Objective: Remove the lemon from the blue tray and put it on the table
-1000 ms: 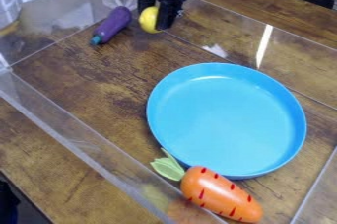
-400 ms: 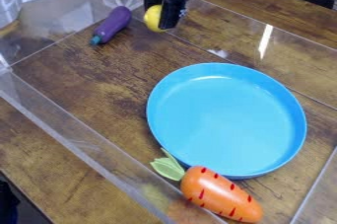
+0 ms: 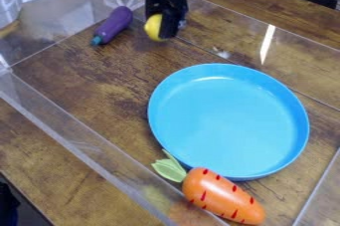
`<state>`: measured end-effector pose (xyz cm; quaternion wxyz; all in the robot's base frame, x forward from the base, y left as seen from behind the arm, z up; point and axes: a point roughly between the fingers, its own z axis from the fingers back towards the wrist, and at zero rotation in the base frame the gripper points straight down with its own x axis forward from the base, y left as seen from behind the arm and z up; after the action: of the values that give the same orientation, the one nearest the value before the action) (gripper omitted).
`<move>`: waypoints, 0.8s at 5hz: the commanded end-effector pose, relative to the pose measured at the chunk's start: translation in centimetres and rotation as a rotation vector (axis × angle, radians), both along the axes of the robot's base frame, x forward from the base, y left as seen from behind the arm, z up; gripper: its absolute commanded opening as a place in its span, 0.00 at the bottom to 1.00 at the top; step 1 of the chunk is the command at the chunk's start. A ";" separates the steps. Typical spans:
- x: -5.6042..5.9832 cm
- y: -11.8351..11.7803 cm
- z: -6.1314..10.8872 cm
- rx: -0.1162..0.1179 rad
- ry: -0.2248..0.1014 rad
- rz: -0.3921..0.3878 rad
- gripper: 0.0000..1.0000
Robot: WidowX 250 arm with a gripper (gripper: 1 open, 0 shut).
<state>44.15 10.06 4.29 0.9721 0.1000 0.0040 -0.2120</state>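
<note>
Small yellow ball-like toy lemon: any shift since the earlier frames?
Yes. The small yellow ball-like toy lemon has shifted slightly toward the large round bright-blue plastic plate, which stayed put.

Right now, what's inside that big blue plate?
Nothing is in the blue plate; you can see its whole inside, right to the rim. What's under it can't be seen, because the plate covers that part of the table.

There is one big blue plate (image 3: 228,117), one orange carrot (image 3: 224,196), one purple eggplant (image 3: 113,26) and one little yellow lemon (image 3: 155,27). That makes one plate and three pretend foods, so four things in all.
</note>
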 end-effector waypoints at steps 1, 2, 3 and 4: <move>0.3 1.4 0.8 0.017 -0.050 0.005 0.00; -0.1 3.0 0.8 0.018 -0.039 0.017 0.00; -0.1 4.4 1.1 0.019 -0.032 0.034 0.00; -0.6 5.4 0.4 0.019 -0.031 0.133 0.00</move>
<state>44.01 13.84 3.65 0.9803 0.1050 0.0093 -0.1672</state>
